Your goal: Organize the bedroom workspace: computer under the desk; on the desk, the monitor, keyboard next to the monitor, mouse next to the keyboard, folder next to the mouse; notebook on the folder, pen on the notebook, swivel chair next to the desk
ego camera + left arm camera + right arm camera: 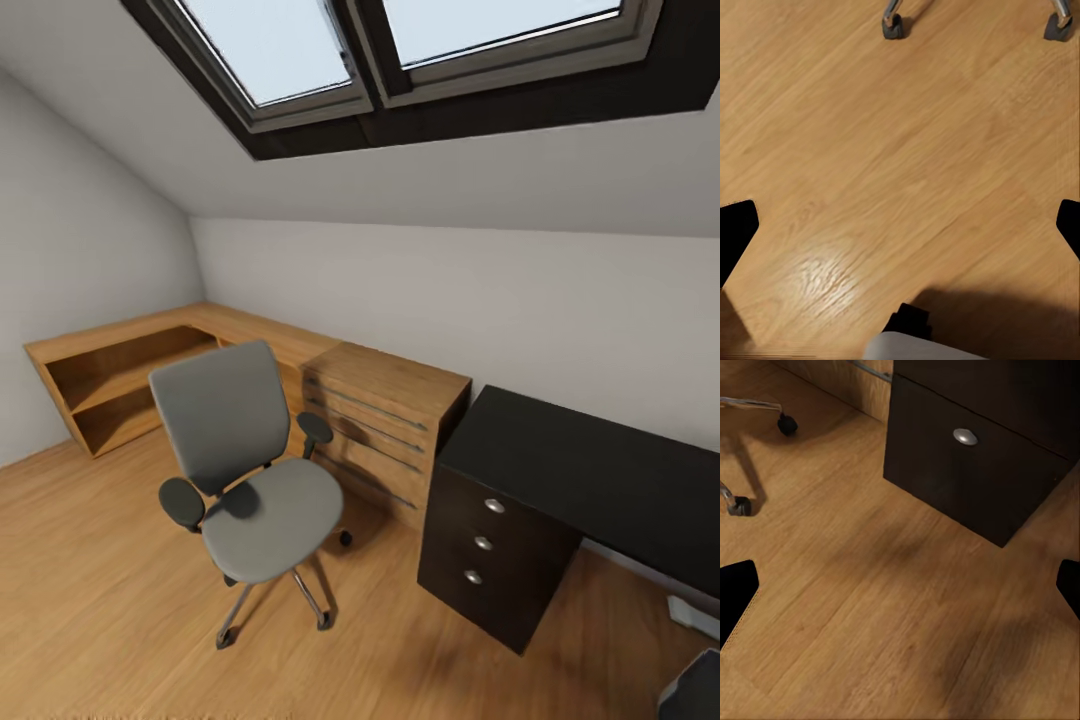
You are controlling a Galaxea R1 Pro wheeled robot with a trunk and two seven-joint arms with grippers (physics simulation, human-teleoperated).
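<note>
Claws (900,225) (900,585) spread over floor (907,150); swivel chair (245,470) seat bare.

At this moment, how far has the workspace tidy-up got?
Little looks done. The grey upholstered swivel chair has a bare seat, with no folder on it, and stands beside the light-wood drawer unit, apart from the glossy black desk, whose visible top is bare. Nothing is in hand: both pincers hang open over the wood floor. Every placement is left.

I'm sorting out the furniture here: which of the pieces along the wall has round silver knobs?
The black desk, on its drawer unit at the near end. The light-wood drawer chest beside it has long bar handles; the low wooden shelf unit has open compartments.
</note>
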